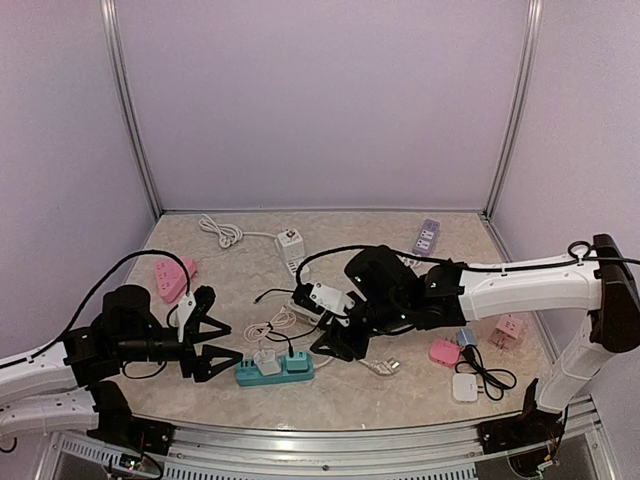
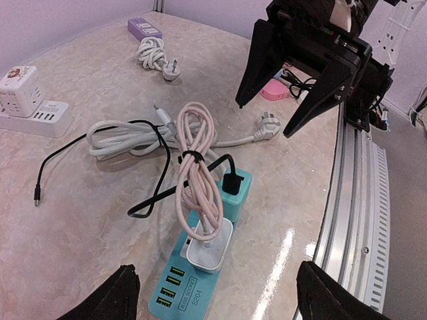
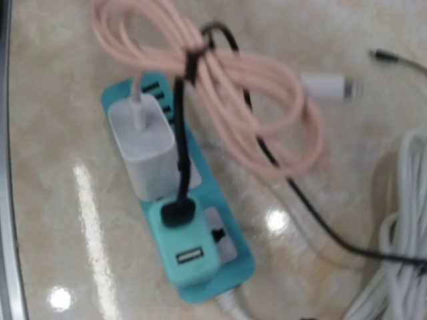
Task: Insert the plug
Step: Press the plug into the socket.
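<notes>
Marble-patterned table [image 2: 80,227] fills the workspace, with lilac walls around it. Closest to the front rail, the left gripper [image 1: 222,350] hovers low with its fingers spread wide and nothing between them. Just ahead of it lies the teal power strip [image 2: 175,293], parallel to the near edge. A white charger [image 2: 209,250] is seated in the strip, and beside it a teal cube adapter [image 3: 193,260] stands at the strip's end, with the black plug [image 3: 179,213] pushed into its top. The black lead [image 3: 179,153] rises from that plug and loops across the tabletop. A bundled pink cable [image 2: 197,160] runs from the charger and lies past the strip. Above the far side of the strip hangs the right gripper [image 2: 265,119], jaws partly spread and empty. Under it lies a white cord [image 2: 127,137]. Farther back sit a white multi-socket block [image 2: 27,107] and a purple strip [image 2: 145,28].
</notes>
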Controlling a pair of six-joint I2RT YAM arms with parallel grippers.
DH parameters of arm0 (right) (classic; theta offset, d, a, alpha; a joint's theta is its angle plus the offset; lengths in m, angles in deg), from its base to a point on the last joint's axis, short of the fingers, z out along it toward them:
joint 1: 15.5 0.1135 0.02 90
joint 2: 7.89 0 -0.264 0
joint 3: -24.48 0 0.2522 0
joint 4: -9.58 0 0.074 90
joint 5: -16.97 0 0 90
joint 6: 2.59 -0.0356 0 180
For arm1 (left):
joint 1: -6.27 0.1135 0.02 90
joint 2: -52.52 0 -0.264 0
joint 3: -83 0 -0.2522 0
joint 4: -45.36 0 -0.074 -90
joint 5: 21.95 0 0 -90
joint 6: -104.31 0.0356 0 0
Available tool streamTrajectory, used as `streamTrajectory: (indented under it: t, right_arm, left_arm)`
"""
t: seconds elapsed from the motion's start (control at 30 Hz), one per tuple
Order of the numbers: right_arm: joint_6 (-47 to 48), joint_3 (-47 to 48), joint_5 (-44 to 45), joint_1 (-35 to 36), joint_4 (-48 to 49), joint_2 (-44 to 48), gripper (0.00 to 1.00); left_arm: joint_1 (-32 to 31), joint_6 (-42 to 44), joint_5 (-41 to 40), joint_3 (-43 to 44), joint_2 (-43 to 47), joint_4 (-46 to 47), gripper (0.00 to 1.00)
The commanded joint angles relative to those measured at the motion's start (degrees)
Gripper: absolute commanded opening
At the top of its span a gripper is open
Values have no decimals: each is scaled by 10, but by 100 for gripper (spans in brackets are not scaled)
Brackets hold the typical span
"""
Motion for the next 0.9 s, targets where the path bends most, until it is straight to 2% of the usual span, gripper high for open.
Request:
streamTrajectory:
  t: [0.0, 0.3, 0.53, 0.73, 0.87]
  right_arm:
    - [-56, -40, 9, -1, 66, 38, 52]
    - [-79, -91, 19, -1, 112, 56, 52]
    - [-43, -97, 6, -1, 128, 43, 52]
    - [29, -96, -30, -1, 161, 12, 51]
    - [48, -82, -46, -1, 183, -27, 50]
  left_arm:
    - [-6, -15, -19, -6, 0, 9, 79]
    - [10, -9, -11, -1, -8, 10, 79]
    - [9, -2, -9, -2, -33, 24, 75]
    - [-31, 25, -17, -6, -83, 46, 72]
    - [-63, 83, -47, 19, -131, 63, 71]
